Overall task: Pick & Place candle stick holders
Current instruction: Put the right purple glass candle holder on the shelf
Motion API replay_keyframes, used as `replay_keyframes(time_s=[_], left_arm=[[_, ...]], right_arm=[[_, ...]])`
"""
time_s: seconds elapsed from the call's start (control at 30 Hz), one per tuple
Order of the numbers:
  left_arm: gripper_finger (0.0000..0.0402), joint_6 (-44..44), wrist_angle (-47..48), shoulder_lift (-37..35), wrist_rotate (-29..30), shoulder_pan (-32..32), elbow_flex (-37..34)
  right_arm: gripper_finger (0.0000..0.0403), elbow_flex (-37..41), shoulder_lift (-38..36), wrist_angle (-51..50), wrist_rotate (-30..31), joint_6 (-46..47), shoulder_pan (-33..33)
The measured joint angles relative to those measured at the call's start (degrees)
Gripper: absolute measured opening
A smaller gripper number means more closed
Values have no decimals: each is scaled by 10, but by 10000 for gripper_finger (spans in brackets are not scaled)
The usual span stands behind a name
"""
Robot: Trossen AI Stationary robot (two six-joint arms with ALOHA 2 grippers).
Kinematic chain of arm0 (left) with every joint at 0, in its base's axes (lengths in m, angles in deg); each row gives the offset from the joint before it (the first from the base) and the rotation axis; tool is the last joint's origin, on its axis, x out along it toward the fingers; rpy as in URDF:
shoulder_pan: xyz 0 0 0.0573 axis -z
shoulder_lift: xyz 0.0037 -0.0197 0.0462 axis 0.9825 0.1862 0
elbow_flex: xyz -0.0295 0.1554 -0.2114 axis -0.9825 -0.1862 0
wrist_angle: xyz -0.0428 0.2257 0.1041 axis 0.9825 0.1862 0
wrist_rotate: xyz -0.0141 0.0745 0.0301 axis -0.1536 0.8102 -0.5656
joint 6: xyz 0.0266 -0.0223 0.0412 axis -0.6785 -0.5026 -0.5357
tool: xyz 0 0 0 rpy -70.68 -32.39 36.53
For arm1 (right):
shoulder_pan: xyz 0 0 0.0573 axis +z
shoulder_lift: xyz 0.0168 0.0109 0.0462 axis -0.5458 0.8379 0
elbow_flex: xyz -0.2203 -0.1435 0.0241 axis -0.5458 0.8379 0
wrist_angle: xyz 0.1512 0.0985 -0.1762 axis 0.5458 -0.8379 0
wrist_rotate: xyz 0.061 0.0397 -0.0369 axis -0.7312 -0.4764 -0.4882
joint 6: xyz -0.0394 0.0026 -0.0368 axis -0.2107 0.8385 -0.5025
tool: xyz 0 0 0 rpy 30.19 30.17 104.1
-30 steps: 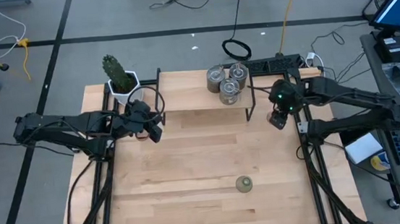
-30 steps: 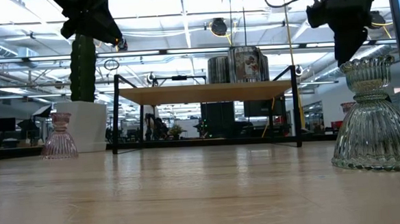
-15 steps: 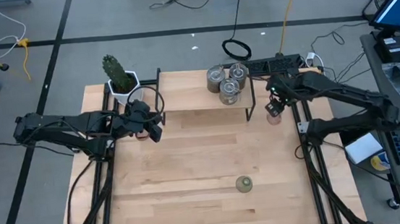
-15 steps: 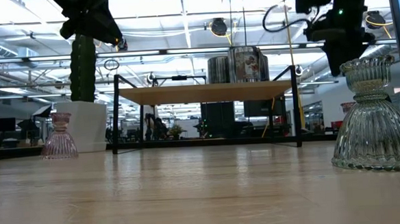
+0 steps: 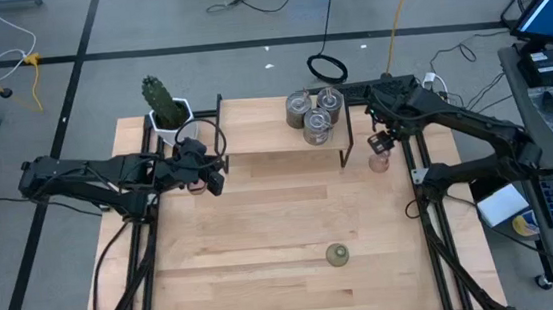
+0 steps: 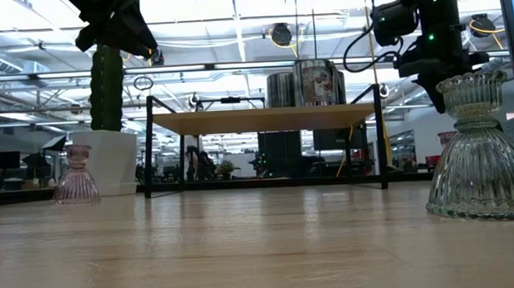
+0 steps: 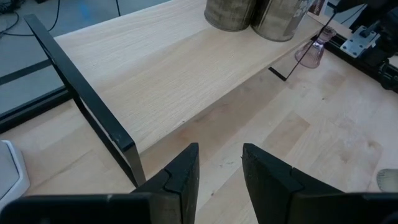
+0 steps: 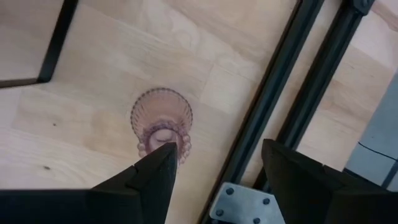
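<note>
Three silvery cylinder holders stand on a raised wooden shelf at the table's far side. One pink glass holder stands upright on the table right of the shelf; my right gripper hovers open just above it, on its far side, and its fingers do not frame the holder. A second pink holder stands at the left, partly under my left gripper, which hangs open and empty. The olive-green holder stands near the front edge.
A white-potted cactus stands at the far left corner. The shelf's black metal legs and the black frame rails along the table's right side stand close to the grippers. Bare wood lies between the shelf and the olive-green holder.
My right gripper has moved a little toward the table's far edge and its wrist has turned, uncovering the pink holder below it. That holder stands where it was.
</note>
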Motion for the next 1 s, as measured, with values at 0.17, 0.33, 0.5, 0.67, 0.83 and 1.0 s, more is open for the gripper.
replay_keyframes(time_s=[0.17, 0.33, 0.5, 0.67, 0.83, 1.0], left_arm=[[122, 0, 0, 0, 0, 0, 0], [122, 0, 0, 0, 0, 0, 0], [122, 0, 0, 0, 0, 1, 0], [122, 0, 0, 0, 0, 1, 0], [122, 1, 0, 0, 0, 1, 0], [122, 2, 0, 0, 0, 0, 0]], right_arm=[[224, 0, 12, 1, -1, 2, 0], [224, 27, 14, 14, -14, 14, 0], [224, 69, 8, 60, -14, 43, 0], [224, 100, 8, 104, -13, 64, -2], [224, 122, 7, 122, -13, 79, -15], [224, 123, 6, 120, -15, 79, -22]])
